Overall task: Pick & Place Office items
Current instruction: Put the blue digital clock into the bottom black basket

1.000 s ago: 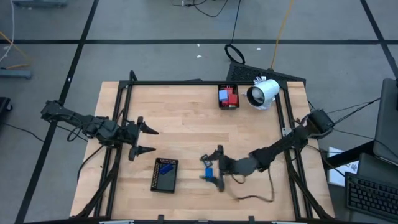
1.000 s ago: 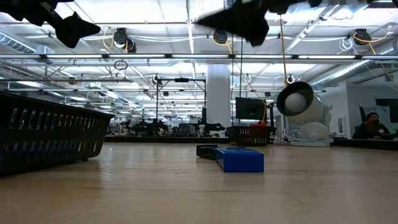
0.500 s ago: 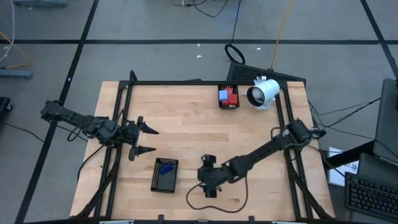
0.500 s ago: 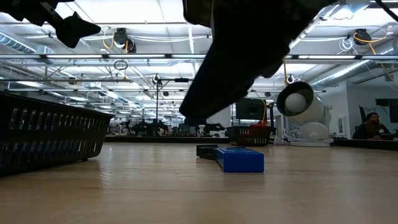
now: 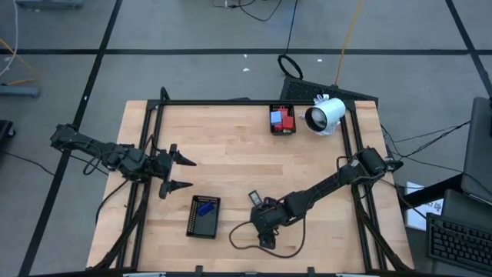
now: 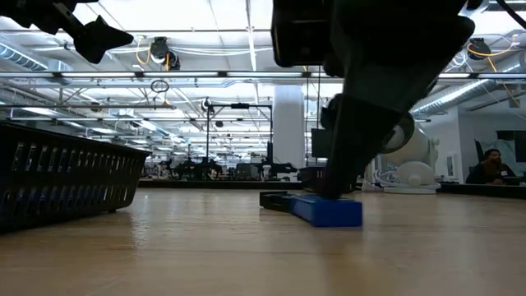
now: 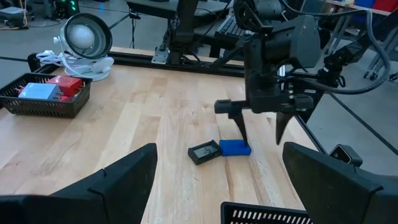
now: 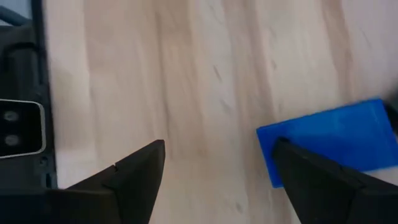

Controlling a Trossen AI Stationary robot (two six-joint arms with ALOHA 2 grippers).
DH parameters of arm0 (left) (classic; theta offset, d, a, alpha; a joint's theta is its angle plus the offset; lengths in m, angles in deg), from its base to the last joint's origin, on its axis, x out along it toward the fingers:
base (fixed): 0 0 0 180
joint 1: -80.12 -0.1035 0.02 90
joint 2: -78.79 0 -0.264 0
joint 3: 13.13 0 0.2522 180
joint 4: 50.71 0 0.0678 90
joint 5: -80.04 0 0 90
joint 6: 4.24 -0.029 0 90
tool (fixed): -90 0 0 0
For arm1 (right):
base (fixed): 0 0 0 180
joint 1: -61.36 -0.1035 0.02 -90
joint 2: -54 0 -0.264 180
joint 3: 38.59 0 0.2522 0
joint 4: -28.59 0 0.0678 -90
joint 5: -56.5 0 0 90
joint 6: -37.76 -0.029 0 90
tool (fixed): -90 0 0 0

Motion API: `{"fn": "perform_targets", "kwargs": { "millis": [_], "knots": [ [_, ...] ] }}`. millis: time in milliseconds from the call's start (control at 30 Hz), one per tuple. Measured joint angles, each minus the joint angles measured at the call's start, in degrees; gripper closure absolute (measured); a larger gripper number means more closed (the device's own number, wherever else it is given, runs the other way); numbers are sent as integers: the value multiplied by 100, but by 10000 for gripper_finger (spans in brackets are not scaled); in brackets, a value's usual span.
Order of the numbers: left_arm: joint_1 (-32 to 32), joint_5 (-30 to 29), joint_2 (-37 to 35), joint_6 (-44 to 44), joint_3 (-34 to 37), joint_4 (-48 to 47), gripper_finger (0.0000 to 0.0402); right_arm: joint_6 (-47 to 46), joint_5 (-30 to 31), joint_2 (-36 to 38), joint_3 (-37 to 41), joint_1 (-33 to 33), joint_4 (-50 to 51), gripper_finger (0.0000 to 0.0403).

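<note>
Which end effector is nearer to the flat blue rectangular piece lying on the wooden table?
The right. The right end effector stands directly at the flat blue rectangular piece, one finger touching it. The left end effector hovers apart, at the table's left side.

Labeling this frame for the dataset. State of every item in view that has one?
blue flat rectangle: flat on table, not gripped.
dark flat rectangle: flat on table, beside the blue one.
right end effector: open, pointing down over the blue rectangle.
left end effector: open, idle at table's left.
near mesh tray: holds a blue piece.
far mesh tray: holds red and light-blue blocks.
</note>
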Motion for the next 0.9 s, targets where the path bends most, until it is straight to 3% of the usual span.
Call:
{"fn": "perform_targets", "kwargs": {
  "millis": [367, 567, 700, 900],
  "knots": [
    [0, -2, 0, 2, 0, 20, 50, -1029, 32, 439, 42, -4, 1544, 111],
    [0, -2, 0, 2, 0, 15, 50, -2040, 852, 944, 22, -17, 2279, 111],
    [0, -2, 0, 3, 0, 15, 50, -2676, 1186, 898, 36, -14, 2541, 111],
    [0, -2, -1, 27, 0, 11, 50, -3384, 1197, 511, 32, -13, 2480, 111]
  ]
}}
